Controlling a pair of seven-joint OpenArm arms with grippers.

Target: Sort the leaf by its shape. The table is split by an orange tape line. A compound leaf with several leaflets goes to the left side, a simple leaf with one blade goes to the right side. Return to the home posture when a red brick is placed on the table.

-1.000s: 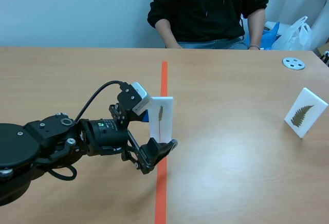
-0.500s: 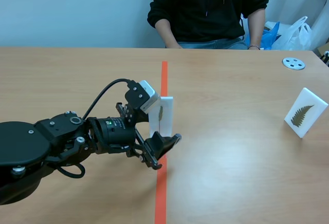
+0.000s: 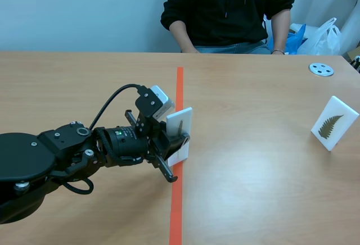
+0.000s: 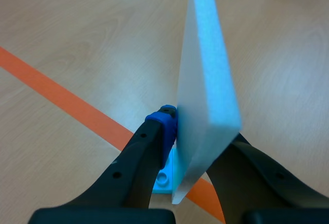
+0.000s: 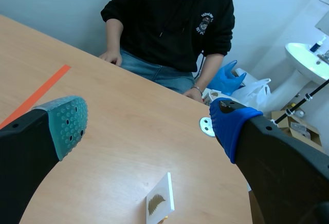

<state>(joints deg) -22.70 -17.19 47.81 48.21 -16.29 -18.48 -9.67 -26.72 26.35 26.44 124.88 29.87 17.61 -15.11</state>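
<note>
A white card (image 3: 181,124) with a slim dark leaf on its face stands over the orange tape line (image 3: 179,85), tilted. My left gripper (image 3: 177,144) is shut on it low down, one finger on each face. In the left wrist view the card (image 4: 208,80) rises edge-on between my fingers (image 4: 149,152), its small base (image 4: 165,179) over the tape. A second white card (image 3: 334,122) bearing a fern-like leaf with several leaflets stands at the far right. It also shows ahead of my right gripper (image 5: 149,126), as the fern card (image 5: 160,203). That gripper hangs open, holding nothing.
A person (image 3: 225,9) in a black hoodie sits across the table, hands at its far edge. A grey round disc (image 3: 321,69) lies at the back right. Plastic bags (image 3: 318,34) sit behind the table there.
My left gripper has shut on the leaf card, which stood upright between open fingers before. The card now leans. The fern card has not moved.
</note>
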